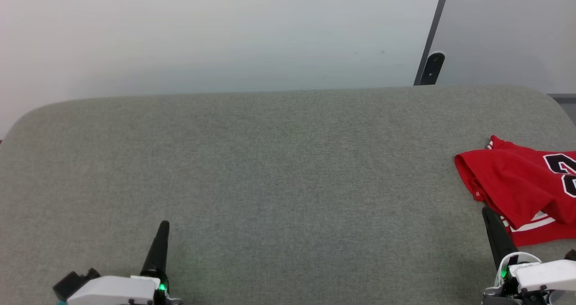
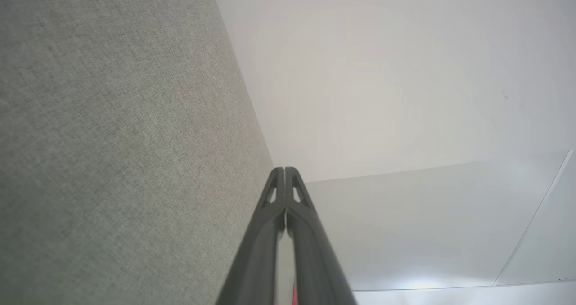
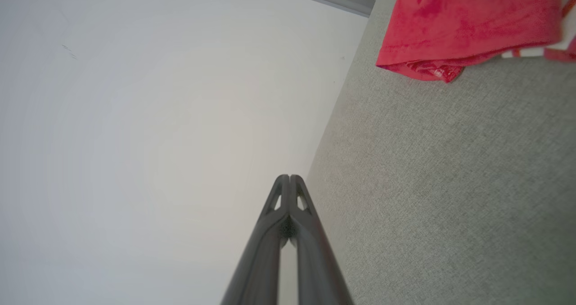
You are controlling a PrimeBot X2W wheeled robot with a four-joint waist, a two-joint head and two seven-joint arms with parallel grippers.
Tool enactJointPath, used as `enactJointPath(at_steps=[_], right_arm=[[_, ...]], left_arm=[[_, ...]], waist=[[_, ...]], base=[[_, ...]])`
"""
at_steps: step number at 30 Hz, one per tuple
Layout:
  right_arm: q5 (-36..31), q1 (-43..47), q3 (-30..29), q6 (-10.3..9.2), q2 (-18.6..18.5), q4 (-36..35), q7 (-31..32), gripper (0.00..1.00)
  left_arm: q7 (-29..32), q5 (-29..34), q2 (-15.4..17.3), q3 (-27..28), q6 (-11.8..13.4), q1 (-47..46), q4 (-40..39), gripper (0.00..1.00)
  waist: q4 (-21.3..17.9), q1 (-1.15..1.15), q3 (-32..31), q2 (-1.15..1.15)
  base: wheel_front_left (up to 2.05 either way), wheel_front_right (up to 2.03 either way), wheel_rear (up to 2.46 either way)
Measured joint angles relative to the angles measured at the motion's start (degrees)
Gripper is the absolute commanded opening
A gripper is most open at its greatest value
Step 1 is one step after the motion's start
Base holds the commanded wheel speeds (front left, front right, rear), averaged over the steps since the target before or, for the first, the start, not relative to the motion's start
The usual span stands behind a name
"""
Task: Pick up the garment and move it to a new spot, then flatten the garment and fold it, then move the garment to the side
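Fingers on your left gripper [image 2: 285,170] and right gripper [image 3: 289,177] are pressed together, holding nothing; the shirt [image 1: 517,183] lies on the worktop [image 1: 270,161] near the right.

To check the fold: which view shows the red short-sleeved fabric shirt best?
The head view: the red short-sleeved shirt shows its body, black lettering and white stripes, though the picture's right edge cuts it. The right wrist view gives a red hem corner; the left wrist view, a tiny unclear red sliver.
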Motion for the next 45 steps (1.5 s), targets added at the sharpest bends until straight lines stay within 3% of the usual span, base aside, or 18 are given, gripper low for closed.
enactJointPath(at_steps=[32, 45], right_arm=[[11.28, -2.15, -1.13, 0.00, 1.31, 2.47, -0.51, 0.00], [11.48, -2.49, -1.16, 0.00, 1.36, 2.49, -0.51, 0.00]], left_arm=[[3.48, -13.27, 0.02, 0.73, -0.58, -3.50, 1.56, 0.00], [3.50, -13.41, 0.03, 0.74, -0.58, -3.54, 1.60, 0.00]], waist=[[0.91, 0.00, 0.09, 0.00], [0.92, 0.00, 0.09, 0.00]], base=[[0.00, 0.00, 0.00], [0.00, 0.00, 0.00]])
